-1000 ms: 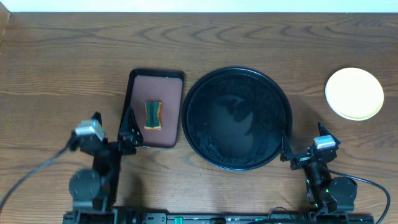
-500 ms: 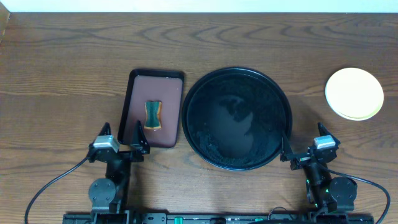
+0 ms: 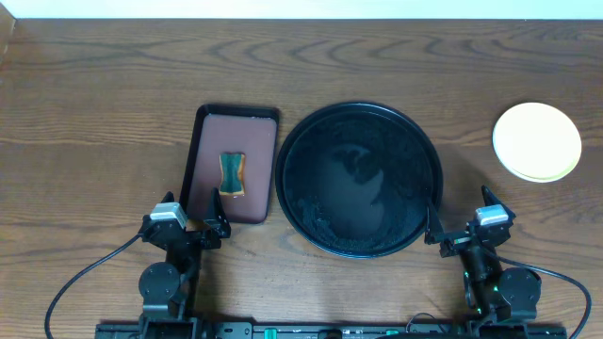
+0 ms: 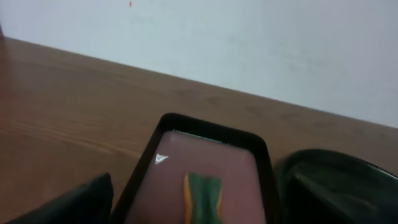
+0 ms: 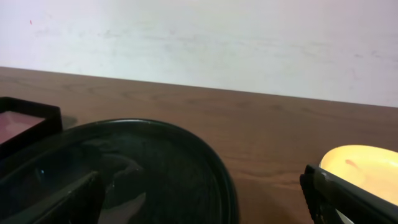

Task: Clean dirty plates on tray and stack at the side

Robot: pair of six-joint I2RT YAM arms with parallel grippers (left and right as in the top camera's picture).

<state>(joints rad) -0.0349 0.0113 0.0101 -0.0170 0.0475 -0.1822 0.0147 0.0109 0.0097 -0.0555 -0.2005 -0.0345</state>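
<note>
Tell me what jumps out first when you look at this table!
The big round black tray in the middle grabs the eye first. Then the pale yellow plate at the far right, and a green-and-orange sponge on the small brown tray to the left.

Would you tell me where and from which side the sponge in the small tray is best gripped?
Grip the sponge across its pinched waist, coming straight down. It lies flat in the small tray, long axis pointing away from the robot, so the grip closes on its left and right sides; the rim likely hinders a sideways approach.
</note>
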